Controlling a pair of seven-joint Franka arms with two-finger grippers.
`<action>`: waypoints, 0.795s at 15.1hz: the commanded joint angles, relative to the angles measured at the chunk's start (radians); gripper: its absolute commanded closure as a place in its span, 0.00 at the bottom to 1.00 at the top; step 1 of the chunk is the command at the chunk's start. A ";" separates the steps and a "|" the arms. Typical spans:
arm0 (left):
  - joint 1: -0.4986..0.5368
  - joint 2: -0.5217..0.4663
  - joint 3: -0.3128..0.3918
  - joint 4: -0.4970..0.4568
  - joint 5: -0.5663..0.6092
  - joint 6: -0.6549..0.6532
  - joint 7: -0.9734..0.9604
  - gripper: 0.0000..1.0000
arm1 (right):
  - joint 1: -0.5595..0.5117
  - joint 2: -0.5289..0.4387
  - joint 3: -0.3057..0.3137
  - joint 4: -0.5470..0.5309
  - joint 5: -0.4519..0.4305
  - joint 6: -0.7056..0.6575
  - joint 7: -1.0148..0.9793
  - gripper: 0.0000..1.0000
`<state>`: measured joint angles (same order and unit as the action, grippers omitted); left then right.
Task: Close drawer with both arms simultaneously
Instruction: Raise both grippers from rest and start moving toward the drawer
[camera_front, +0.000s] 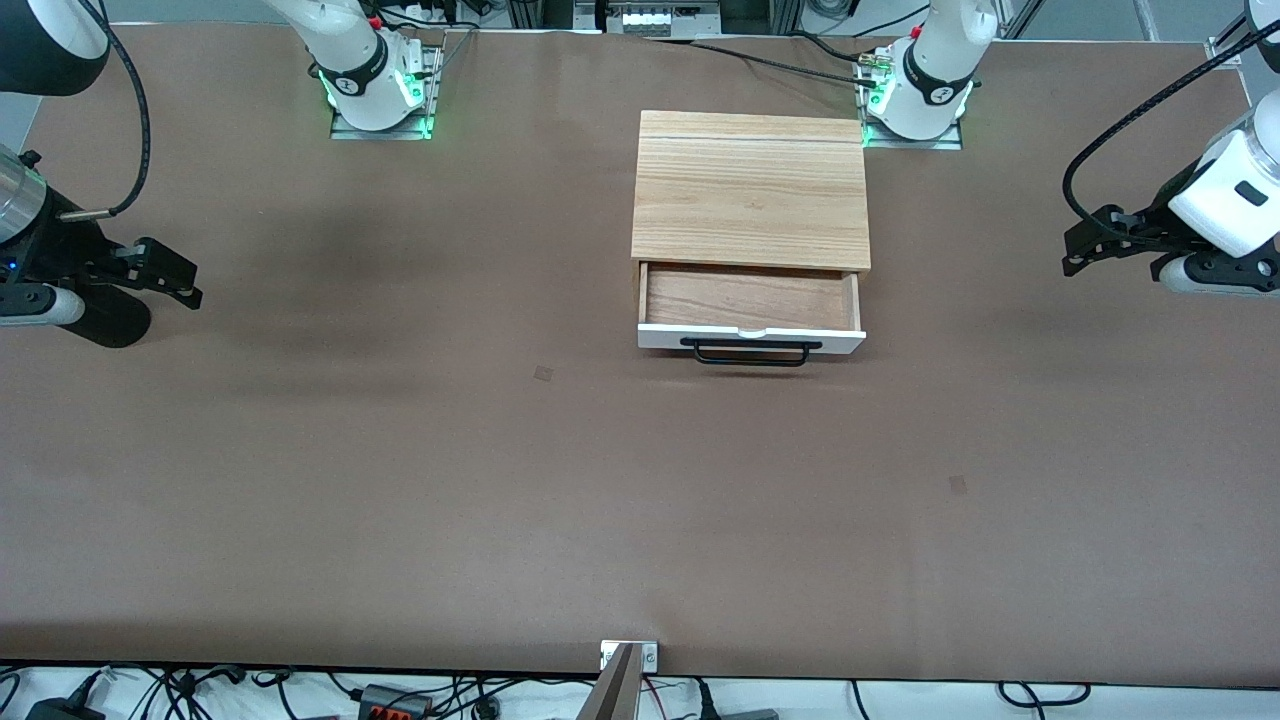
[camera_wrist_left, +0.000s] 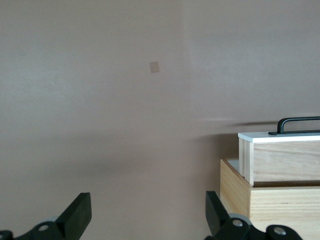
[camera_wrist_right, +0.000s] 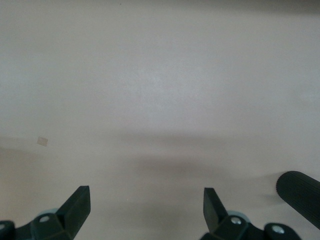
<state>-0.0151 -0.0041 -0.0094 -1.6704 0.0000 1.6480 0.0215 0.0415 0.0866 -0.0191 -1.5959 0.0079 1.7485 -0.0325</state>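
Observation:
The drawer is pulled partway out of a light oak-grain box in the middle of the table, away from the robots' bases. Its white front panel and black bar handle face the front camera, and its tray is empty. The drawer also shows in the left wrist view. My left gripper hangs open and empty over the table's left-arm end, well apart from the drawer; in its wrist view it holds nothing. My right gripper hangs open and empty over the right-arm end; in its wrist view it holds nothing.
The brown table carries two small taped squares, one near the middle and one nearer the front camera. A small bracket sits at the table's front edge. Cables lie below that edge.

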 joint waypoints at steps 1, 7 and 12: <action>-0.002 0.012 -0.004 0.038 0.012 -0.063 -0.014 0.00 | -0.008 0.004 0.007 0.011 0.003 -0.004 -0.007 0.00; -0.006 0.015 -0.004 0.040 0.006 -0.062 -0.015 0.00 | 0.000 0.004 0.014 0.013 0.000 -0.007 0.000 0.00; -0.006 0.048 -0.043 0.040 -0.001 -0.060 -0.014 0.00 | 0.011 0.024 0.016 0.013 0.021 -0.001 0.005 0.00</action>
<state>-0.0186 0.0053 -0.0215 -1.6636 -0.0007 1.6050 0.0192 0.0453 0.0946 -0.0092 -1.5959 0.0128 1.7485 -0.0324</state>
